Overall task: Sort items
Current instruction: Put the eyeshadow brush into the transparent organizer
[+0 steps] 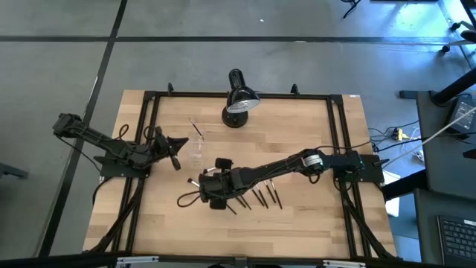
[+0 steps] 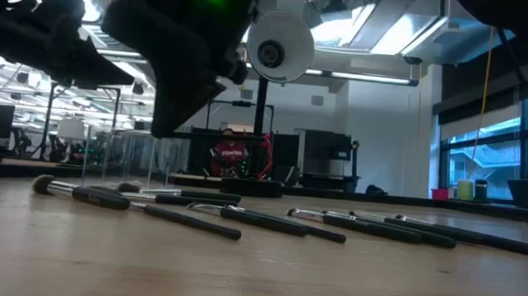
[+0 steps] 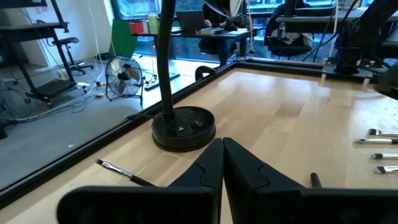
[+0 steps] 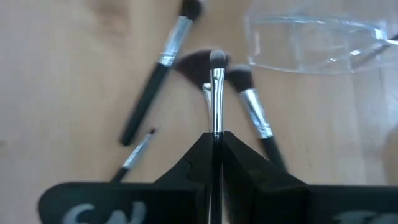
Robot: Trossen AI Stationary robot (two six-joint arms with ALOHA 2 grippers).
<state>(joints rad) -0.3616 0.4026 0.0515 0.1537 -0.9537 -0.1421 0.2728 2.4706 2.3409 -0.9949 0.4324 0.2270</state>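
Observation:
Several makeup brushes with dark handles and silvery ferrules lie flat on the wooden table [image 1: 312,223], some in a row [image 1: 262,196] and some in a loose group [image 4: 158,74]. My right gripper [image 1: 210,186] hovers over that group, shut on one thin brush [image 4: 216,93]. A clear cup [image 4: 317,40] stands just beyond it. My left gripper [image 3: 222,155] is shut with nothing in it, at the table's left side [image 1: 177,147], pointing toward the lamp base [image 3: 183,127]. One more brush [image 3: 121,171] leans in the clear cup. My right gripper pinches the thin brush between its two fingers at the handle, just behind the silvery ferrule [image 4: 216,124]. The fingers slant down and lie along the brush. Ferrule and pale bristle tip [image 4: 217,59] stick out past the fingertips, above the brushes on the table.
A black desk lamp [image 1: 238,100] stands at the table's far middle, its head [image 2: 279,46] hanging over the work area. A black frame [image 1: 149,104] runs around the table's edges. Bare wood lies along the near edge [image 2: 256,276].

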